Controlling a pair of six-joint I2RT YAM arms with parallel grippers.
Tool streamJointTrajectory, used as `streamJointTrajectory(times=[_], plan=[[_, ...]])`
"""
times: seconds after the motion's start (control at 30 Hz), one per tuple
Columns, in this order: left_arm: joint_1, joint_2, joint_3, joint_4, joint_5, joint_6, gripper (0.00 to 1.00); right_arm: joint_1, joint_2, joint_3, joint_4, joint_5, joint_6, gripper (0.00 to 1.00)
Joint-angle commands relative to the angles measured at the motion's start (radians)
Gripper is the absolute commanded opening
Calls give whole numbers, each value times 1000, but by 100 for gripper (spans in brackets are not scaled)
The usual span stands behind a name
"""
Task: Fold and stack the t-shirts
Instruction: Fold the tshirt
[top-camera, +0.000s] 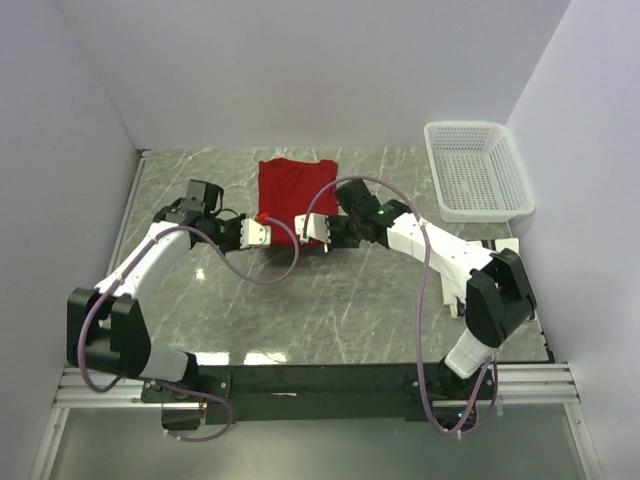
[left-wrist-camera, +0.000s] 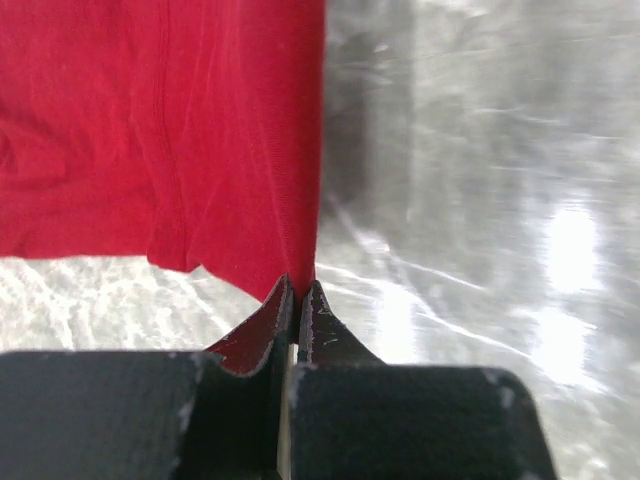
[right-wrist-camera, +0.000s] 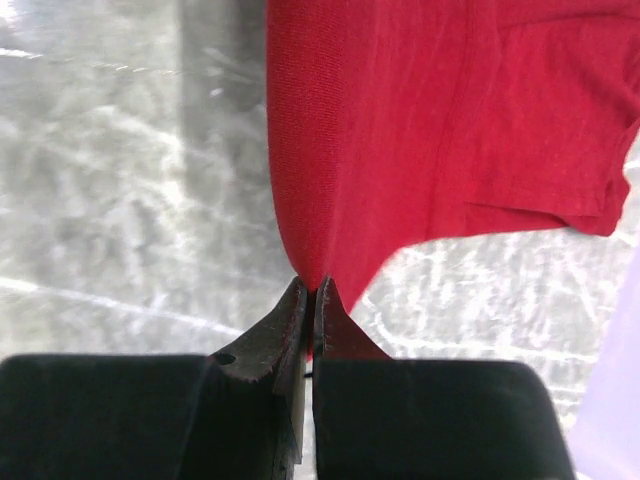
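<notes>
The red t-shirt (top-camera: 293, 190) lies partly on the marble table at the back centre, its near edge lifted. My left gripper (top-camera: 262, 231) is shut on its near left corner; in the left wrist view the red t-shirt (left-wrist-camera: 170, 140) hangs from the closed left gripper (left-wrist-camera: 298, 290). My right gripper (top-camera: 312, 228) is shut on its near right corner; in the right wrist view the red t-shirt (right-wrist-camera: 430, 130) rises from the closed right gripper (right-wrist-camera: 310, 288). The white t-shirt lies at the right of the table, partly hidden under my right arm.
A white plastic mesh basket (top-camera: 477, 170) stands at the back right of the marble table (top-camera: 330, 300). White walls close in the left, back and right sides. Both arms' cables loop over the near table.
</notes>
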Motion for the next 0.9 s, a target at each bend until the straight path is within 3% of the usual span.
streamJointTrajectory(times=[0.0,0.23,0.37,0.63,0.87], plan=[[-15,-110,-43,-193,53,71,1,26,-106,-32,-105,6,34,0],[-84,-467,-125,-477,121,68,0,132,-345,-88,-365,-88,120,0],[-84,-529,-85,-540,141,17,0,140,-374,-7,-430,-135,183,0],[-43,-244,38,-388,121,-29,1,-6,-155,41,-409,-152,4,0],[20,55,237,-399,131,42,1,-124,104,315,-488,-197,-177,0]])
